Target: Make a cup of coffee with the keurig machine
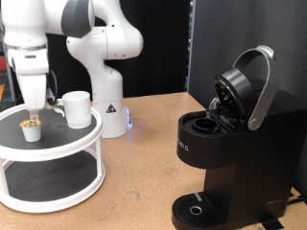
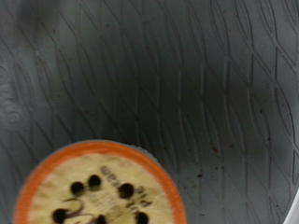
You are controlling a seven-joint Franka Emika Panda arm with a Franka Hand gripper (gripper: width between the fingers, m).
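Note:
The gripper [image 1: 35,107] hangs straight down over the upper tier of a round white stand [image 1: 59,153], just above a small white pod with a tan top [image 1: 33,129]. The wrist view shows the pod's top [image 2: 98,191] close up, with an orange rim and dark holes, on black ribbed matting; no fingers show there. The white cup [image 1: 77,108] stands on the same tier, to the exterior view's right of the pod, handle towards the gripper. The black keurig machine [image 1: 225,153] stands at the exterior view's right with its lid [image 1: 245,86] raised and its pod chamber [image 1: 203,123] open.
The stand has a lower tier [image 1: 48,182] with black matting. The robot's white base [image 1: 107,110] stands behind the stand on the wooden table [image 1: 139,182]. The machine's round drip tray [image 1: 197,208] is at its foot. A black curtain hangs behind.

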